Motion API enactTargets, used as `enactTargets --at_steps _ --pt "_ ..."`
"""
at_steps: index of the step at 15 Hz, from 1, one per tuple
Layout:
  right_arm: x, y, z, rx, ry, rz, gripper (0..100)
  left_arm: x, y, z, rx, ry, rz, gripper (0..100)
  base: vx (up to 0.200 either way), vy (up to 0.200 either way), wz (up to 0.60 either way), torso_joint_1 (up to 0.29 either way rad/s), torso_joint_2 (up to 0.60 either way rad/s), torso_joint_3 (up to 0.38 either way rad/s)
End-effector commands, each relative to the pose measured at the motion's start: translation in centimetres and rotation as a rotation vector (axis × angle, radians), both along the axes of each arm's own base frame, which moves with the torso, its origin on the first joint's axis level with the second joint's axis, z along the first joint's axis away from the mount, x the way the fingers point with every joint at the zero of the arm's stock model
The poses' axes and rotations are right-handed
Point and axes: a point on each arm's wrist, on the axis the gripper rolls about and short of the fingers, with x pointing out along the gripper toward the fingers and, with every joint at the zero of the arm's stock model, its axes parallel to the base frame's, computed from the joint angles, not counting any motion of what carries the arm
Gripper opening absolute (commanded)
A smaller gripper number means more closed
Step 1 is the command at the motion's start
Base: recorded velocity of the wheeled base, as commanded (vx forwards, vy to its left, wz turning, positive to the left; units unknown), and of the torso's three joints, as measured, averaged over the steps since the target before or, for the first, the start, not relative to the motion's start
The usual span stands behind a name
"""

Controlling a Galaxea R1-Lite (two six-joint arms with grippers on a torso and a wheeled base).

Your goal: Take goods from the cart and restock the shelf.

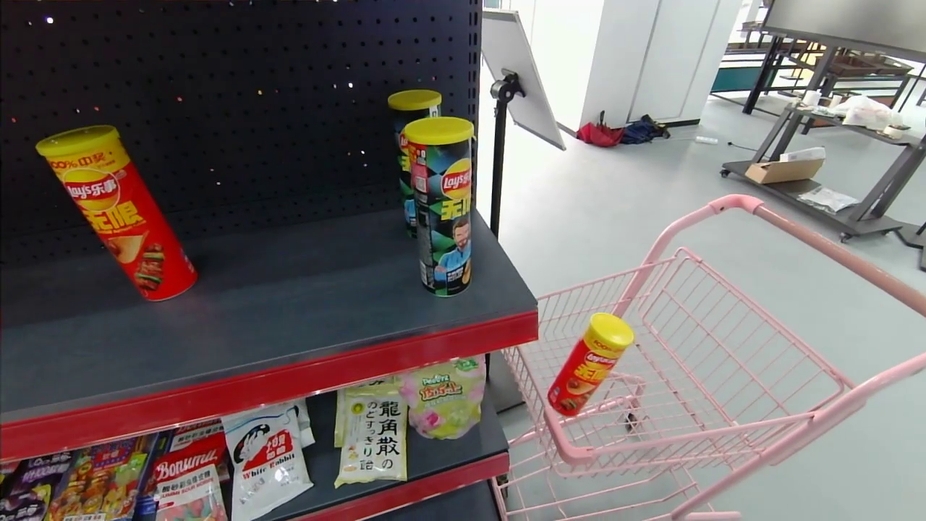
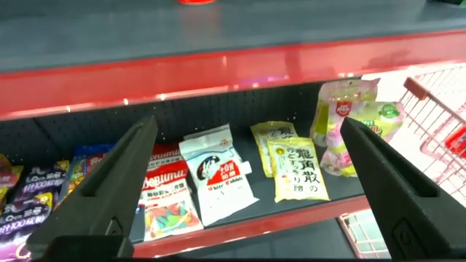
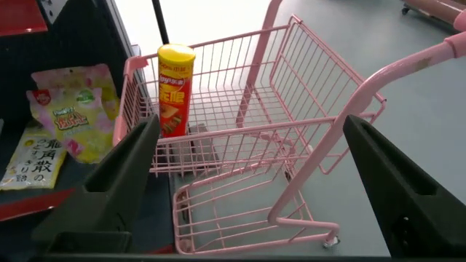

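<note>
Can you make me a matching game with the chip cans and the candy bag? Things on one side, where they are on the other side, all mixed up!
Things:
1. red cans
2. dark cans
3. white bag

Places:
a. on the lower shelf
b. one at the left end of the top shelf, one in the pink cart
c. at the right end of the top shelf, one behind the other

Pairs: 1-b, 2-c, 3-a
</note>
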Motion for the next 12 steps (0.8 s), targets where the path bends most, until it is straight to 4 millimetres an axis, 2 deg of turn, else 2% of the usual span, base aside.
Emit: enactTargets --at_steps 1,3,7,8,9,10,11,12 --pt "0.0 0.0 0.0 0.000 -0.001 0.000 100 0.0 0.0 0.0 -0.001 0.000 0.001 100 0.000 0.000 0.00 -0.149 0.41 0.246" --pt "0.0 0.0 0.0 0.001 -0.001 0.000 100 0.0 0.0 0.0 -0.001 0.000 0.001 100 0.000 0.000 0.00 -0.136 0.37 0.232" --pt "0.0 0.0 0.0 -0.005 0.007 -0.004 100 0.0 0.0 0.0 -0.001 0.000 0.001 100 0.000 0.000 0.00 -0.029 0.08 0.055" --pt "-0.1 0.0 0.9 -0.005 -0.018 0.007 100 0.0 0.0 0.0 -0.001 0.000 0.001 100 0.000 0.000 0.00 0.000 0.00 0.000" --pt "0.9 0.0 7.6 0.029 -0.004 0.038 100 0.0 0.0 0.0 -0.001 0.000 0.001 100 0.000 0.000 0.00 0.000 0.00 0.000" --pt "3.6 0.1 12.9 0.135 0.031 0.054 100 0.0 0.0 0.0 -0.001 0.000 0.001 100 0.000 0.000 0.00 0.000 0.00 0.000" --pt "6.2 0.4 15.2 0.151 0.092 0.145 100 0.0 0.0 0.0 -0.001 0.000 0.001 100 0.000 0.000 0.00 0.000 0.00 0.000" --pt "8.4 0.9 14.8 0.124 0.192 0.244 100 0.0 0.0 0.0 -0.001 0.000 0.001 100 0.000 0.000 0.00 0.000 0.00 0.000"
